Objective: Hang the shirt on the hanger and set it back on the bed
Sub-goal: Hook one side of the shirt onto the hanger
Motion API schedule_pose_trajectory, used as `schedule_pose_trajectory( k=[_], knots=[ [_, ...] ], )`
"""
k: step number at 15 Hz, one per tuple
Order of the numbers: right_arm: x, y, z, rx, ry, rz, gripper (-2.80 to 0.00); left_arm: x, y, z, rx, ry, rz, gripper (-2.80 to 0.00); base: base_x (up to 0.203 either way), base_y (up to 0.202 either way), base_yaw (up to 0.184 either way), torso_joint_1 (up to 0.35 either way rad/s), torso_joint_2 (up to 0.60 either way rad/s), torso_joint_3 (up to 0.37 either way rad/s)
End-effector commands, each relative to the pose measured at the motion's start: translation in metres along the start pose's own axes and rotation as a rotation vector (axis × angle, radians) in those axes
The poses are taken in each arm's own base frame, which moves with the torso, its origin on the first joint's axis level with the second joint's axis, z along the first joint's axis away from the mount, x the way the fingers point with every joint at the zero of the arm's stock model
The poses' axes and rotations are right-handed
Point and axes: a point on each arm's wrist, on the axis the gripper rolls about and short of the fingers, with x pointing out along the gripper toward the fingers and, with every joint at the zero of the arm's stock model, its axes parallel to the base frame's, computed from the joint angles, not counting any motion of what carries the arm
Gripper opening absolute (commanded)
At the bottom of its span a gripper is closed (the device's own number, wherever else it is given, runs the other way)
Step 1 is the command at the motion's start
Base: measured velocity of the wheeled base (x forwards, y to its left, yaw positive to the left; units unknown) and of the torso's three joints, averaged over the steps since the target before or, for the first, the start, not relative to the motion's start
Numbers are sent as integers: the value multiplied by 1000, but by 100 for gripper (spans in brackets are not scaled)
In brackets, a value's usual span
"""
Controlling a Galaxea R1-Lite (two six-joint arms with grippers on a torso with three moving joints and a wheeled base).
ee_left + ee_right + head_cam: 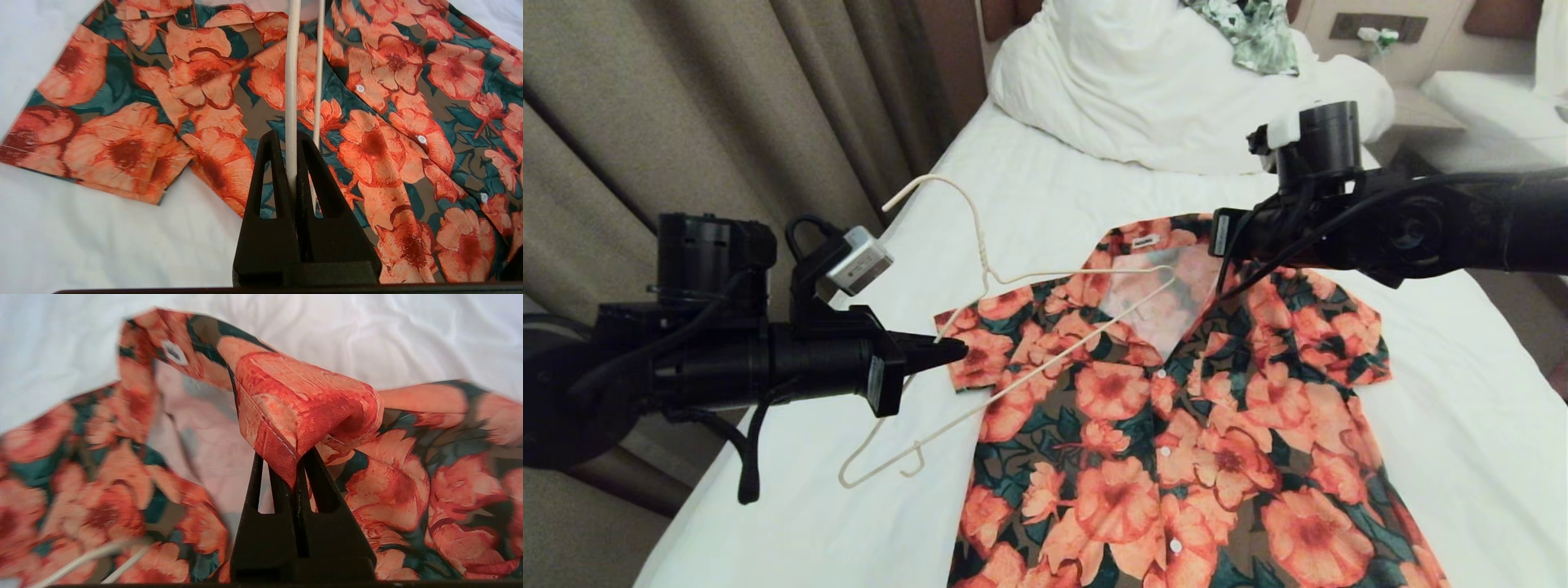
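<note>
Two arms reach level over our plain white-sheeted bed. On the left, our left gripper pinches the thin cream-white wire hanger above the sleeve of the orange-flowered short-sleeved shirt. Bare sheet lies left of that sleeve. On the right, our right gripper clamps the shirt's lifted collar.

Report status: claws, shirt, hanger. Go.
Left claw shut on the hanger wire. Right claw shut on the shirt collar, lifting it. One hanger corner at the neck opening, rest outside. Nothing in the way.
</note>
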Motion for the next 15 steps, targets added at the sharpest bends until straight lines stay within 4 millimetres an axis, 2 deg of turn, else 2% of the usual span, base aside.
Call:
schedule_pose_trajectory(
  k=[1,9,15],
  knots=[
    [-21,5,9,2,-19,27,-280,6,0,-3,-4,12,-15,-280,0,0,0,0,0,0],
    [-74,47,4,-45,-1,175,-280,15,-13,-2,56,-65,-11,-280,0,0,0,0,0,0],
    [-101,62,5,-106,-4,243,-280,29,-48,-6,92,-48,-79,-280,0,0,0,0,0,0]
  ],
)
